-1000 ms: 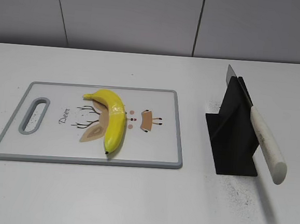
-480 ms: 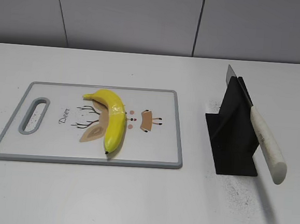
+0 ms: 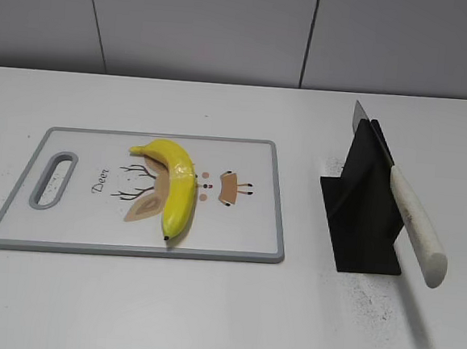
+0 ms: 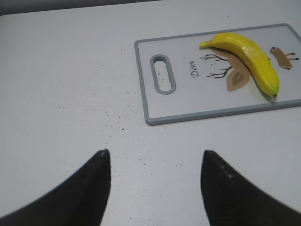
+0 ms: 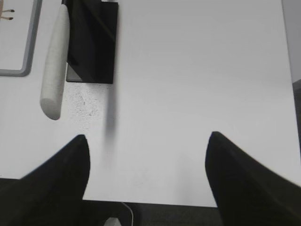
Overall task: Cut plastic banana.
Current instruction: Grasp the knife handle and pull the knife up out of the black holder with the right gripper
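A yellow plastic banana [image 3: 174, 184] lies on a white cutting board [image 3: 237, 231] with a grey rim and a deer print; both also show in the left wrist view, the banana [image 4: 247, 52] and the board [image 4: 188, 106]. A knife with a white handle [image 3: 414, 223] rests slanted in a black stand [image 3: 360, 209]; the right wrist view shows the handle [image 5: 54, 66] and the stand [image 5: 91, 40]. My left gripper [image 4: 154, 155] is open and empty over bare table, near the board's handle end. My right gripper [image 5: 146, 139] is open and empty near the table's front edge, right of the knife. Neither gripper shows in the exterior view.
The white table [image 3: 207, 310] carries dark specks near the stand and left of the board. A grey panelled wall [image 3: 229, 29] stands behind. The table's front edge [image 5: 155, 203] and right edge [image 5: 288, 56] show in the right wrist view.
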### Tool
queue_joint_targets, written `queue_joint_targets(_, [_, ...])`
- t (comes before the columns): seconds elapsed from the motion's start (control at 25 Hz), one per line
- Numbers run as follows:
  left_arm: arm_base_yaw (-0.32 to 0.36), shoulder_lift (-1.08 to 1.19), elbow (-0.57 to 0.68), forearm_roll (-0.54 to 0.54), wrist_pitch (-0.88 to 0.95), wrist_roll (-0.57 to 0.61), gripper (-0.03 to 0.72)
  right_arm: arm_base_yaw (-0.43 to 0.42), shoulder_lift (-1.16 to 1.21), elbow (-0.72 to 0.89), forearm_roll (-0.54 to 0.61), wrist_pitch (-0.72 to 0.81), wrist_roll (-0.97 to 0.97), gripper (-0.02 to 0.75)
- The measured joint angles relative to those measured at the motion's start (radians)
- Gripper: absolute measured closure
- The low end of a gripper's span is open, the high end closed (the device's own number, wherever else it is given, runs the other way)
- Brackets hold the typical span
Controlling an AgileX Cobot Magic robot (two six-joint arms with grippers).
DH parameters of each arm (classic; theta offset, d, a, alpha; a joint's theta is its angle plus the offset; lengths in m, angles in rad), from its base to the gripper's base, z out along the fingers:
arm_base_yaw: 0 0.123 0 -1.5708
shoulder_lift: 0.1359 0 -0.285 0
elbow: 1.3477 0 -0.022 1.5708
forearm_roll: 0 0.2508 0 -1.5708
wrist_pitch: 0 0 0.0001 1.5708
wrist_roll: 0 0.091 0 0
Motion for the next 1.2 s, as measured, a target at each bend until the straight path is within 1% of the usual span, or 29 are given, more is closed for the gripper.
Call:
queue_joint_targets(0.08, [0.000, 0.000, 0.000, 0.000, 0.000, 0.000, 0.099, 0.014, 0.054, -0.035, 0.022, 0.017, 0.003, 0.163])
queue_joint_targets(0.16, [0.000, 0.000, 0.000, 0.000, 0.000, 0.000, 0.099, 0.048, 0.105, -0.067, 0.026, 0.029, 0.031, 0.163])
queue_joint_targets(0.28, [0.000, 0.000, 0.000, 0.000, 0.000, 0.000, 0.099, 0.154, 0.173, -0.102, 0.004, 0.034, 0.096, 0.170])
queue_joint_targets(0.4, [0.000, 0.000, 0.000, 0.000, 0.000, 0.000, 0.099, 0.295, 0.252, -0.131, -0.083, 0.053, 0.190, 0.178])
queue_joint_targets(0.52, [0.000, 0.000, 0.000, 0.000, 0.000, 0.000, 0.099, 0.382, 0.340, -0.155, -0.143, 0.067, 0.252, 0.179])
queue_joint_targets(0.6, [0.000, 0.000, 0.000, 0.001, 0.000, 0.000, 0.099, 0.398, 0.397, -0.171, -0.137, 0.076, 0.264, 0.179])
queue_joint_targets(0.76, [0.000, 0.000, 0.000, 0.001, 0.000, 0.000, 0.099, 0.399, 0.531, -0.208, -0.115, 0.082, 0.272, 0.181])
queue_joint_targets(0.84, [0.000, 0.000, 0.000, 0.001, 0.000, 0.000, 0.099, 0.399, 0.595, -0.221, -0.106, 0.063, 0.273, 0.181])
queue_joint_targets(1.0, [0.000, 0.000, 0.000, 0.001, 0.000, 0.000, 0.099, 0.399, 0.696, -0.233, -0.052, 0.008, 0.271, 0.181])
queue_joint_targets(1.2, [0.000, 0.000, 0.000, 0.001, 0.000, 0.000, 0.099, 0.399, 0.808, -0.233, -0.047, -0.043, 0.270, 0.181])
